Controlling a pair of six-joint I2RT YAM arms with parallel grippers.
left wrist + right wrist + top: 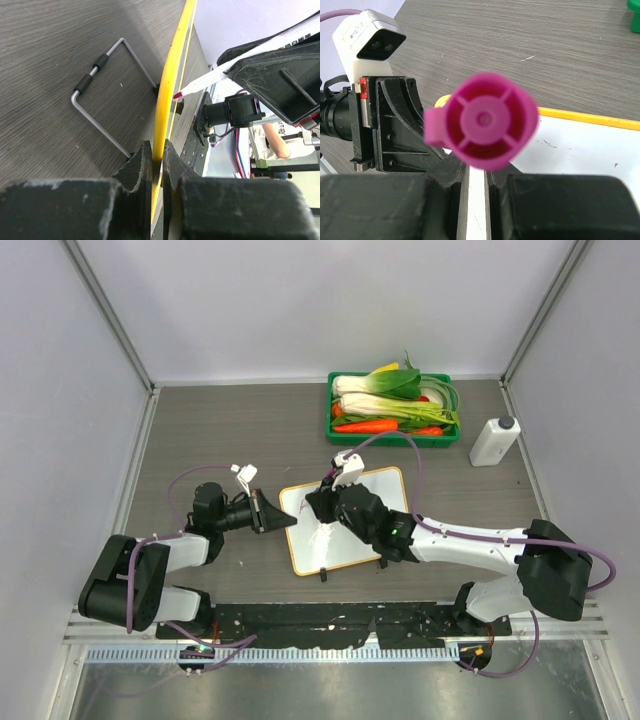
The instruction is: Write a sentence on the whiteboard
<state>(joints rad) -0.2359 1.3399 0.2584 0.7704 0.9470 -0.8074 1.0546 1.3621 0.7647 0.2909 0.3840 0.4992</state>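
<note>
The whiteboard [375, 510] with its orange rim lies near the middle of the table. Its face also shows in the right wrist view [580, 150]. My left gripper [288, 521] is shut on the board's left rim [175, 65], with both jaws pressed on the yellow edge [156, 150]. My right gripper [322, 512] is shut on a marker [482, 120] with a white body and a pink end cap. The marker's pink tip [177, 95] is at the board's surface near the left edge. I can make out no pink words of the sentence, only a few pink strokes near the board's upper left.
A green tray [395, 440] of vegetables stands at the back. A white bottle [494, 440] stands to its right. The board's wire stand [100, 62] lies on the table under the board. Grey walls close in the left, right and back sides.
</note>
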